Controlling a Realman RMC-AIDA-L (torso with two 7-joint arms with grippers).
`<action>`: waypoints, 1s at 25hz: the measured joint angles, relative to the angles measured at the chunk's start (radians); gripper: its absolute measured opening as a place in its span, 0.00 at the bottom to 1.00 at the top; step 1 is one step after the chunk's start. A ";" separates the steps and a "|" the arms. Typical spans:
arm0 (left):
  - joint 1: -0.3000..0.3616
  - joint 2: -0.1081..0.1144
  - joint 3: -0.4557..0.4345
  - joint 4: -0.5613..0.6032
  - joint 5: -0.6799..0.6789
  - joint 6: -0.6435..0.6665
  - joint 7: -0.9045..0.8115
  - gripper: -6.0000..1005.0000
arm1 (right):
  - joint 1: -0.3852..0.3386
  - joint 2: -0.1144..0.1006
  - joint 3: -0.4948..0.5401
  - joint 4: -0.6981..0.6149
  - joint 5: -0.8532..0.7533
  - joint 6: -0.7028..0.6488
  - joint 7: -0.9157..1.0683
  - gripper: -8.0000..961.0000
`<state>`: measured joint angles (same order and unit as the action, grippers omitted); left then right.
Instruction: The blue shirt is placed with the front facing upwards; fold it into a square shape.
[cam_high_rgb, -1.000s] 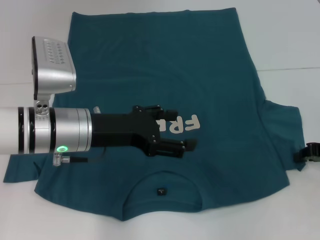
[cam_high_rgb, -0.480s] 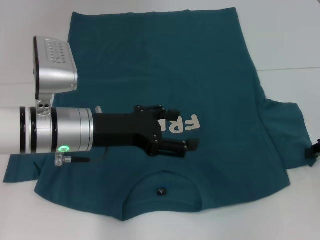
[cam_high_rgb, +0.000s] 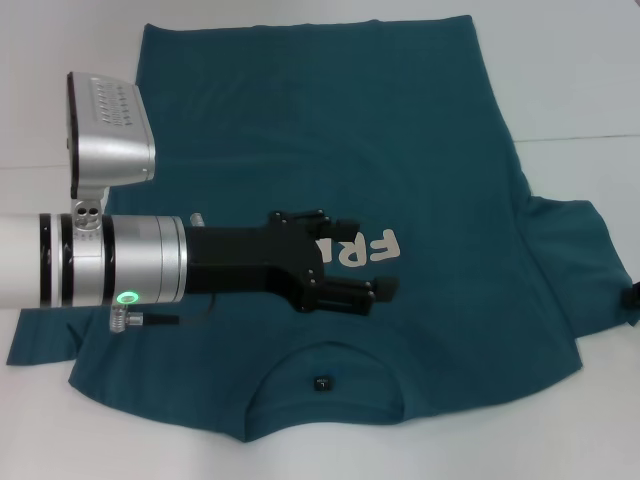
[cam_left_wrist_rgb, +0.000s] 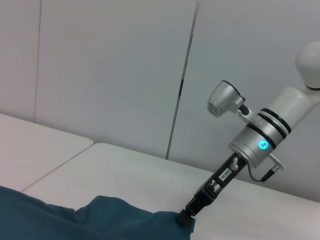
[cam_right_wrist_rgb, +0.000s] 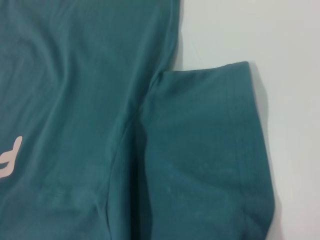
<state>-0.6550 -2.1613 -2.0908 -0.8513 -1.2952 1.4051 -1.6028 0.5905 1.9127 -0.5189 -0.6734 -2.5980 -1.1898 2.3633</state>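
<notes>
The shirt (cam_high_rgb: 330, 150) lies flat on the desk (cam_high_rgb: 580, 80) — soft, limp, light; best pinched at sleeve hems. Left gripper (cam_high_rgb: 385, 288) hovers over the chest, wide open; right gripper (cam_left_wrist_rgb: 186, 218) pinches the sleeve edge.

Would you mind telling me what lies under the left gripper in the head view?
The left gripper hangs over the blue shirt, covering part of the cream chest lettering; only "FR" shows. The remaining letters and the fabric beneath the arm are hidden.

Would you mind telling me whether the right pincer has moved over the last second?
Yes. The right pincer has pulled the blue shirt's sleeve edge outward, nearly leaving the head view.
</notes>
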 joint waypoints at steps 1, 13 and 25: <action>0.000 0.000 0.000 0.000 0.000 0.000 0.000 0.91 | 0.000 0.000 -0.001 0.000 -0.001 0.001 0.000 0.05; -0.004 -0.001 0.000 0.002 0.001 -0.006 0.000 0.90 | -0.017 -0.014 0.001 -0.002 -0.016 0.004 0.008 0.05; -0.003 -0.002 0.000 0.002 0.000 -0.014 0.000 0.90 | -0.035 -0.005 0.002 -0.076 -0.014 0.004 0.025 0.05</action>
<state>-0.6580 -2.1629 -2.0908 -0.8498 -1.2948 1.3907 -1.6030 0.5552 1.9078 -0.5169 -0.7491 -2.6119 -1.1858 2.3882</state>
